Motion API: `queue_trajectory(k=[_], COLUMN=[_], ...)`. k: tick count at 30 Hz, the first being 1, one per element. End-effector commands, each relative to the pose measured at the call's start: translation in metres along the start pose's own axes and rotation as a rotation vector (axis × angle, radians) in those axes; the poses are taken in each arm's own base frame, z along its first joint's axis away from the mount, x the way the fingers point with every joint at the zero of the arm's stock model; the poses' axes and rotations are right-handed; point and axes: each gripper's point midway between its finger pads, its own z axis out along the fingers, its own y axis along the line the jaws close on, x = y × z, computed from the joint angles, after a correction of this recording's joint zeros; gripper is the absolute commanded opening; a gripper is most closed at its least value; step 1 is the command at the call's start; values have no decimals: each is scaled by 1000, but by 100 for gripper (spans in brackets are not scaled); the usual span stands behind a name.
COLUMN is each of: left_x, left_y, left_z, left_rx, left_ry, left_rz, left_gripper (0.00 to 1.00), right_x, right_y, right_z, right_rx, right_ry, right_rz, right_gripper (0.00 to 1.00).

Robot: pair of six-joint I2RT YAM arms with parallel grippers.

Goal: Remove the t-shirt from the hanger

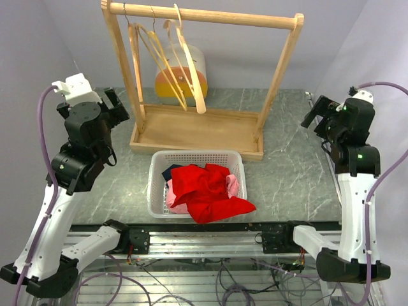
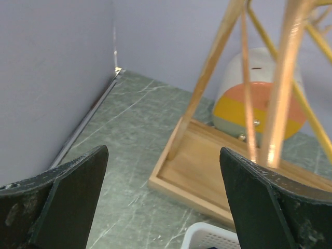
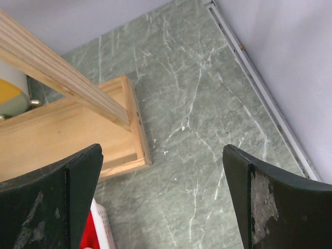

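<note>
The red t-shirt (image 1: 207, 191) lies crumpled in the white basket (image 1: 155, 191), one corner spilling over the near rim onto the table (image 1: 287, 172); no hanger is in it, so the job looks done to me; the wooden hangers (image 1: 182, 70) hang bare on the rack (image 1: 204, 16). Both arms sit out at the sides, well apart from the basket, probably to keep clear; the left gripper (image 2: 163, 171) and right gripper (image 3: 163, 171) each have fingers spread wide, holding nothing. A pink garment (image 1: 233, 185) and a dark cloth (image 1: 169, 171) are mostly buried under the shirt; a striped container (image 2: 259, 98) stands half hidden behind the rack.

Top view high, looking down; wrist views close, sharing rack base (image 1: 204, 131)
</note>
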Motion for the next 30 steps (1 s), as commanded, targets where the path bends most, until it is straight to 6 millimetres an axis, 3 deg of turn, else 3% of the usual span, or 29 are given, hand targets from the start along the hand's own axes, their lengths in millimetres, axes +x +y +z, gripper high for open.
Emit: queue_trajectory(k=[1, 6, 11, 19, 24, 30], left_x=[35, 75, 97, 106, 122, 122], left_y=[13, 29, 42, 47, 47, 46], left_z=[13, 35, 40, 29, 26, 24], left_rx=[-45, -28, -33, 18, 24, 36], left_ry=[92, 194, 231, 166, 221, 216], left_rz=[-4, -102, -116, -62, -61, -66], left_gripper=[99, 99, 99, 99, 99, 99], right_x=[7, 35, 36, 34, 37, 34], right_y=[-11, -29, -25, -22, -22, -29], right_z=[-1, 6, -1, -2, -3, -8], right_rx=[59, 163, 121, 99, 93, 127], right_ry=[23, 125, 90, 66, 67, 48], right_rz=[26, 29, 44, 46, 46, 56], right_gripper=[100, 100, 99, 100, 100, 100])
